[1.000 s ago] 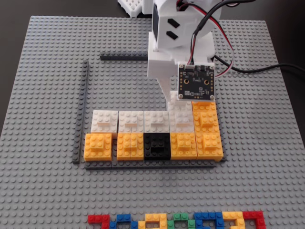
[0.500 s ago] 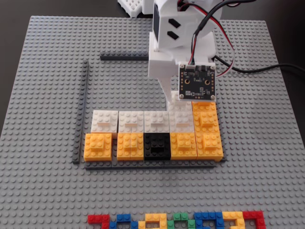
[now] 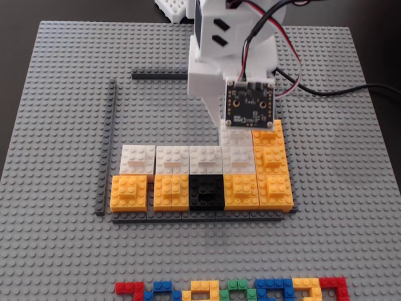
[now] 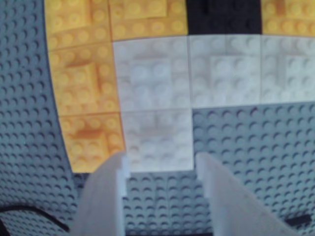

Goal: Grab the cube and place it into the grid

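Grey studded baseplate point(image 3: 62, 94) fills the fixed view: dark-bar grid point(image 3: 113, 144) has a near row of orange blocks point(image 3: 130, 192) plus one black block point(image 3: 206, 191), a white row point(image 3: 171, 158) behind it, and the arm's gripper point(image 3: 229, 128) hanging over a cube point(image 3: 237, 135) on the far side of that white row, beside the right orange column. Wrist view: the cube point(image 4: 156, 140) sits seated just past the fingertips point(image 4: 115, 169), gripper point(image 4: 160, 164) spread a bit wider than the block and gripping nothing. Risk, my read: if a finger snags the edge while lifting or the studs aren't fully pressed, the block pops loose or tilts.
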`<action>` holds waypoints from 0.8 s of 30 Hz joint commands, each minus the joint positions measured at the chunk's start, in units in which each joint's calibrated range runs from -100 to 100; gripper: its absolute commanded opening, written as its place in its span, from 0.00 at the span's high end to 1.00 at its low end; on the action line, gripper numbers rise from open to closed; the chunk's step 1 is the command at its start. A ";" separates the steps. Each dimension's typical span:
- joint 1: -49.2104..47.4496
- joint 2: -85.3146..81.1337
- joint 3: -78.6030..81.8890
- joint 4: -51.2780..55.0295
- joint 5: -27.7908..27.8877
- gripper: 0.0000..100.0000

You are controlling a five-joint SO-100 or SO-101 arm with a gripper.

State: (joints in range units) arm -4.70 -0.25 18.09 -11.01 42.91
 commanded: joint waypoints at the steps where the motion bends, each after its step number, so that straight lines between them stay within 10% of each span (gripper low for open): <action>1: 0.39 -6.71 -6.72 2.22 0.15 0.84; 24: -1.30 -40.07 -9.44 16.39 -3.86 1.00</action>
State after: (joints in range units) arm -6.31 -28.75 7.50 5.01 38.80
